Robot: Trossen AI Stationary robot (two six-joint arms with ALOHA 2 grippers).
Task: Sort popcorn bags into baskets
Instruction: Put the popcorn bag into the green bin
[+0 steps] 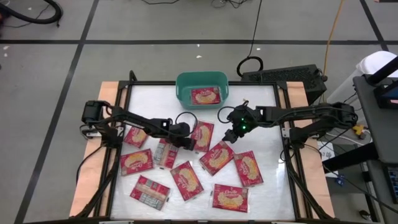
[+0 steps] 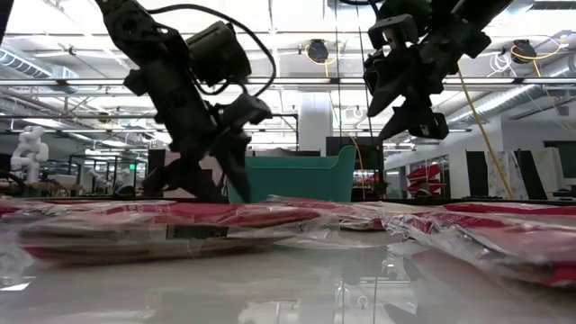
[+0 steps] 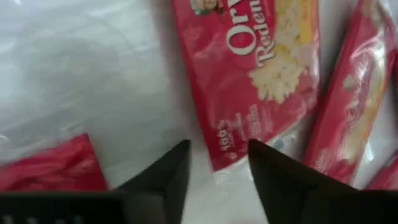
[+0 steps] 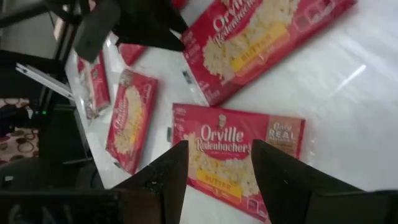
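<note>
Closest to the left gripper (image 1: 185, 142) is a red popcorn bag (image 3: 252, 68) lying flat on the white table (image 1: 261, 102); the bag's near edge sits just ahead of the parted fingertips (image 3: 180, 158), not between them, and nothing is held. In the low view this gripper (image 2: 211, 175) reaches down to the packets, its tips at about their level. The same bag (image 1: 201, 136) lies just beside the gripper on the side toward the right arm. Another packet (image 1: 165, 152) lies just beside it on the near side, and one more (image 1: 135, 135) sits a little off toward the left arm's base.

The right gripper (image 1: 231, 135) hangs above the table with its fingers spread apart and empty; in the low view it (image 2: 416, 112) is clearly raised above the bags. Below and just ahead of it lies a packet face up (image 4: 239, 152), seen from above as the bag (image 1: 217, 156) near its tips, with another (image 1: 248, 167) beside that.

Farther from both grippers, toward the table's near edge, lie more bags (image 1: 186, 180), one showing its grey-white back (image 1: 150, 191), and another (image 1: 231, 197).

Farthest off, beyond both grippers at the table's far edge, stands the teal basket (image 1: 183, 87), with one popcorn bag (image 1: 206, 95) lying inside it.
</note>
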